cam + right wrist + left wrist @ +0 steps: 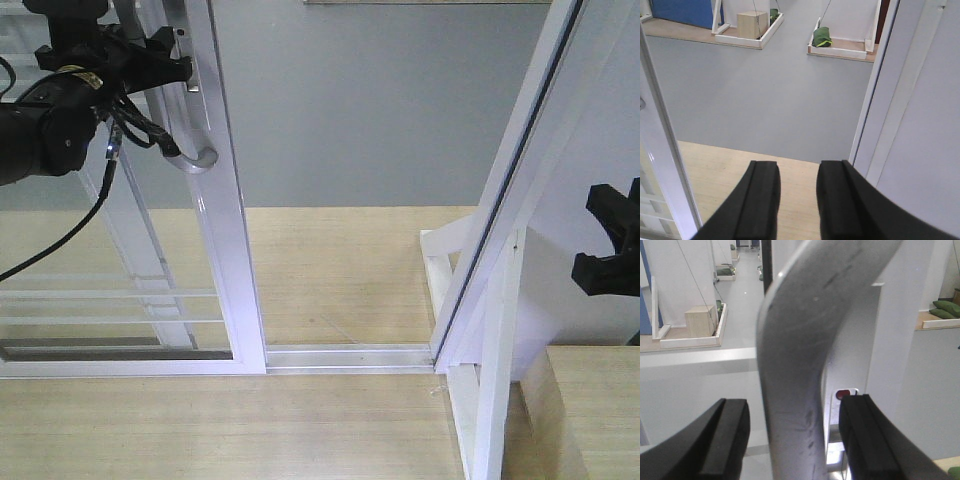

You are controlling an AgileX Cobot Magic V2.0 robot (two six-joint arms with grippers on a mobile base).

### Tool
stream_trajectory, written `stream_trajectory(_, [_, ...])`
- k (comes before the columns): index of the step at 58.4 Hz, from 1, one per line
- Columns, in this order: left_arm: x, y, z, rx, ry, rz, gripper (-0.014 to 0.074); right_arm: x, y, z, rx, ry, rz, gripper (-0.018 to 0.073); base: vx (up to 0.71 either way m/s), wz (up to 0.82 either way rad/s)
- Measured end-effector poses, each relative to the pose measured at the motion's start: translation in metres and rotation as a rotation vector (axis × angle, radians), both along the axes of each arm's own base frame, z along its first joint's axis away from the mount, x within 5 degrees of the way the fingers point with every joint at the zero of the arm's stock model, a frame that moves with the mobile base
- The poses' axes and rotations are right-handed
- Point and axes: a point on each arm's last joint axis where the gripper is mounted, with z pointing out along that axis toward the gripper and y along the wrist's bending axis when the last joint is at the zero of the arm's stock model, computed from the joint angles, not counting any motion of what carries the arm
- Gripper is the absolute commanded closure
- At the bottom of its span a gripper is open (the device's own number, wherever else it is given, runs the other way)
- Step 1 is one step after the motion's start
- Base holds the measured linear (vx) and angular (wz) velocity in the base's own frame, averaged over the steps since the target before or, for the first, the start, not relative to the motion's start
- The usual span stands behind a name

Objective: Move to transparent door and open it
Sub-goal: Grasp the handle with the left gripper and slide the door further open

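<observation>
Transparent door [222, 220]: at 9 o'clock in the front view; upright; white stile running from the top edge down to the track [350, 355]; well apart from the white frame [510, 190] at 3 o'clock, with an open gap between them
Bars [100, 295]: thin, white, horizontal; low across the glass at 8 o'clock
Handle [197, 160]: curved grey metal; on the door's stile at 10 o'clock; its lower end hooks outward; in the left wrist view it fills the middle, scuffed and bowed
Left gripper [794, 412]: at the handle, at 10 o'clock in the front view; black cable trailing from the arm toward 8 o'clock
Left jaws: apart; one pad on each side of the handle; a slim gap shows on both sides, so they straddle it without clamping
Right gripper [799, 172]: at 3 o'clock in the front view, beside the white frame; clear of the door
Right jaws: slightly apart; a narrow strip of floor shows between the pads; nothing held
Wood floor [330, 270]: pale planks on both sides of the track
Grey floor [350, 100]: beyond the planks, toward 12 o'clock
Wooden box [751, 24]: at 11 o'clock in the right wrist view; inside a low white border
Green cushion [822, 36]: at 12 o'clock in that view; in a neighbouring bordered area
</observation>
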Motion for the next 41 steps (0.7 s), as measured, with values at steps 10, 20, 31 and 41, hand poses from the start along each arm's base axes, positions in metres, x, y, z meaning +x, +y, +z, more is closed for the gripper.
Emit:
stream_trajectory(10, [0.002, 0.009, -0.001, 0.012, 0.009, 0.017, 0.0132, 0.0, 0.0, 0.0, -0.001, 0.002, -0.001, 0.0278, 0.0, 0.0])
stream_trajectory(20, [0.003, 0.015, 0.0, 0.035, 0.027, 0.019, 0.0132, 0.0, 0.0, 0.0, -0.001, 0.003, -0.003, 0.0278, 0.0, 0.0])
stream_trajectory(31, [0.003, 0.022, 0.0, 0.036, 0.037, 0.035, 0.0132, 0.0, -0.001, -0.002, -0.007, 0.017, -0.015, 0.0278, 0.0, 0.0])
stream_trajectory(41, [0.004, 0.032, -0.001, 0.036, 0.045, 0.057, 0.0132, 0.0, -0.002, -0.002, -0.011, 0.026, -0.022, 0.0278, 0.0, 0.0])
